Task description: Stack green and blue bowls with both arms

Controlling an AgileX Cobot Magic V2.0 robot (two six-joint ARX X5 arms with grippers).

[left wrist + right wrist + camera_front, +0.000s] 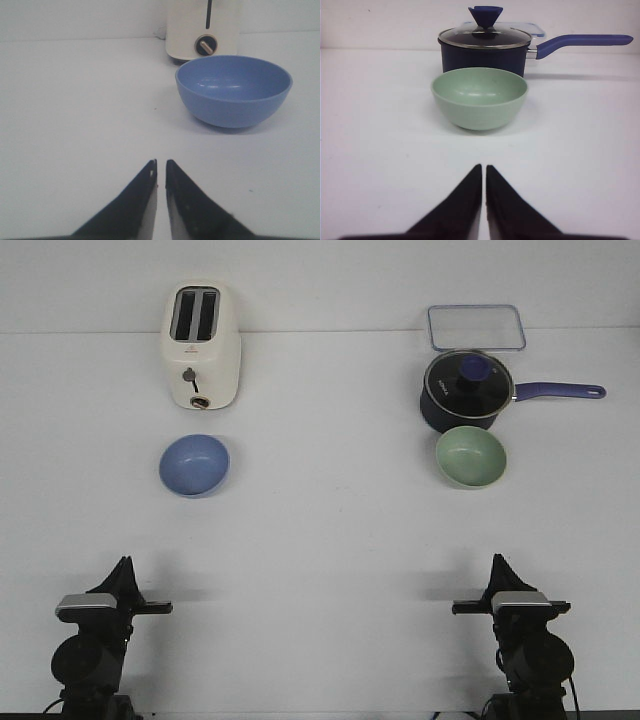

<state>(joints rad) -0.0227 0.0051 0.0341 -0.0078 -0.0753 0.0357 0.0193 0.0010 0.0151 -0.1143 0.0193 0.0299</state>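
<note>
Ahead of each arm sits one bowl, so you have a clean split to work with: the light periwinkle blue round matte bowl point(194, 464) lies on the left half of the white table point(320, 530), just in front of the cream two-slot toaster point(201, 346), while the pale sage green round matte bowl point(471, 456) sits on the right half, close against the near side of the dark navy saucepan with its glass lid point(468, 390). Both bowls stand upright, mouths up, well apart from each other. Your left gripper point(160, 172) has its black prongs drawn together with only a sliver between the tips, holding nothing; your right gripper point(483, 175) is pinched the same way, also empty. From the left wrist the blue bowl lies forward and off to the right of the prongs' line, whereas from the right wrist the green bowl is nearly dead ahead. You will likely need to spread both sets of prongs before reaching. Mind the saucepan behind the green bowl.
</note>
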